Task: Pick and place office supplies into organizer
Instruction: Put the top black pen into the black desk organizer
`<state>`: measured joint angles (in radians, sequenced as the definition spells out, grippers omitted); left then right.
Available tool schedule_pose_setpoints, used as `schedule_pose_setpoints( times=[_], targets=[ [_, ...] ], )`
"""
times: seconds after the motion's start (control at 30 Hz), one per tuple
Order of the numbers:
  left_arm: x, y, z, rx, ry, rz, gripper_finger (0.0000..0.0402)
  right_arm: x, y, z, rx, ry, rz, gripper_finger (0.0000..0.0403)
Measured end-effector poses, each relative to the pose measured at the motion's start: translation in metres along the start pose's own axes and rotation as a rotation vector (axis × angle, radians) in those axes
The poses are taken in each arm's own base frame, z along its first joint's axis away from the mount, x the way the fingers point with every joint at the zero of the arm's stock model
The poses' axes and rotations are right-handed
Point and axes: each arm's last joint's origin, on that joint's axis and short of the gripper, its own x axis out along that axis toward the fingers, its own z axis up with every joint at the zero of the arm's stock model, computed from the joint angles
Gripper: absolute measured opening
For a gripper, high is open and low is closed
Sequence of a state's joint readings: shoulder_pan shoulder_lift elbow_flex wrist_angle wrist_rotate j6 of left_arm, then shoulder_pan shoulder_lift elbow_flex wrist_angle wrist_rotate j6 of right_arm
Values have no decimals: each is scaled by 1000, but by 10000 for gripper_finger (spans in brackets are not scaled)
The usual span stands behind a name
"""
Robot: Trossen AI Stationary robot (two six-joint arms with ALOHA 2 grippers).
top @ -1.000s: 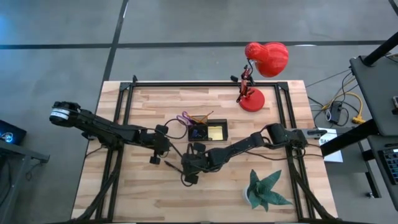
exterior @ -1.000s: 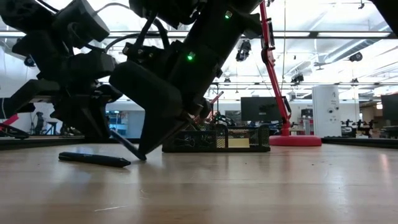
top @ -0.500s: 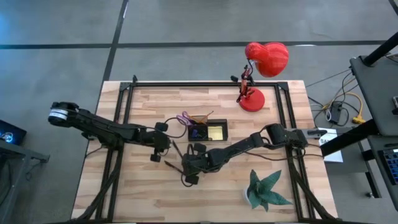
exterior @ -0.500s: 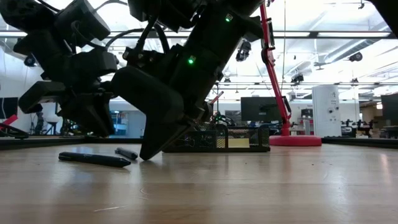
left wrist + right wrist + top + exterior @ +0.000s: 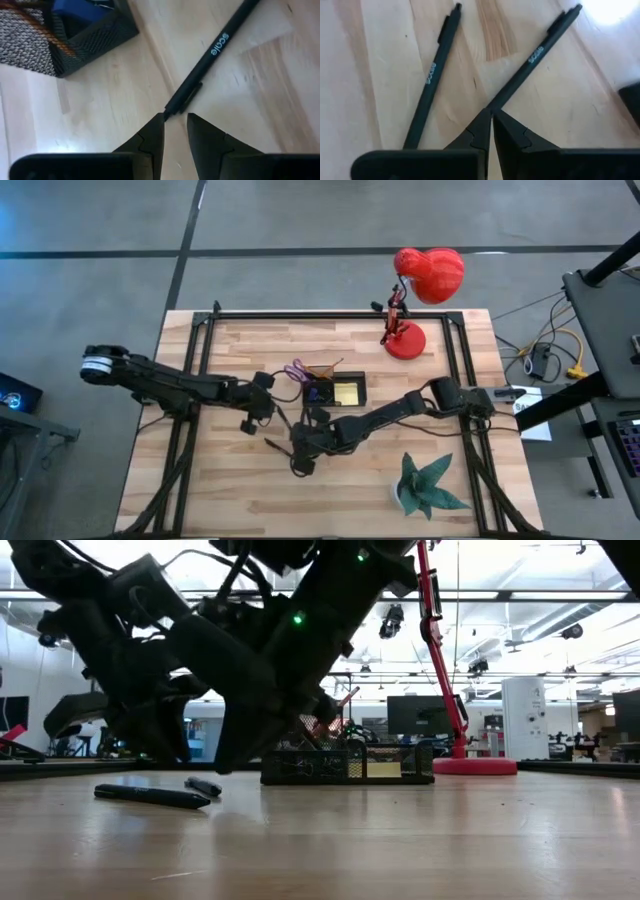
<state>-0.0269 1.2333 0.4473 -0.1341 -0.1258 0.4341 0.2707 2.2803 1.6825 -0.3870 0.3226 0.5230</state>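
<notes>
Two thin dark pens lie flat on the wood, side by side: one (image 5: 283,420) (image 5: 203,785) and one (image 5: 277,445) (image 5: 150,797). My left gripper (image 5: 175,119) (image 5: 257,413) hovers with a narrow gap between its fingers, just behind the end of one pen (image 5: 210,55). My right gripper (image 5: 490,114) (image 5: 298,455) is shut, its tips in line with the near end of a pen (image 5: 535,55). The black mesh organizer (image 5: 335,391) (image 5: 350,765) holds a yellow pad (image 5: 348,391). Purple-handled scissors (image 5: 296,370) and orange pencils stick out of its left end. My right gripper has its shut fingertips (image 5: 482,125) right at a pen's near end (image 5: 492,104), coming along the pen. I cannot tell whether they touch it. That pen lies flat on the table.
A red desk lamp (image 5: 415,290) stands at the far right corner. A green paper plant (image 5: 428,485) sits near the right front. Black frame rails (image 5: 200,360) run along the table's left, far and right sides. Bare wood lies in front of the pens.
A pen that stood slanted below my left gripper, lower end on the table, has dropped and now lies flat beside the other pen. My left gripper has drawn back a little toward the far edge. My right gripper has risen off the table.
</notes>
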Motion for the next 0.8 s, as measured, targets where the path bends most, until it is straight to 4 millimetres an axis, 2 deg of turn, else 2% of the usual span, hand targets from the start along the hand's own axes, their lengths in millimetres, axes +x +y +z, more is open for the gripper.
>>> schedule_pose_setpoints(
  times=[0.2,0.47,0.8],
  targets=[
    [7,2,0,107,-14,-12,70,0,0,0,9,-1,1,13],
    [18,1,1,136,-25,-36,70,0,0,0,28,0,0,13],
    [19,-2,0,140,-42,-112,70,0,0,0,58,5,8,13]
  ],
)
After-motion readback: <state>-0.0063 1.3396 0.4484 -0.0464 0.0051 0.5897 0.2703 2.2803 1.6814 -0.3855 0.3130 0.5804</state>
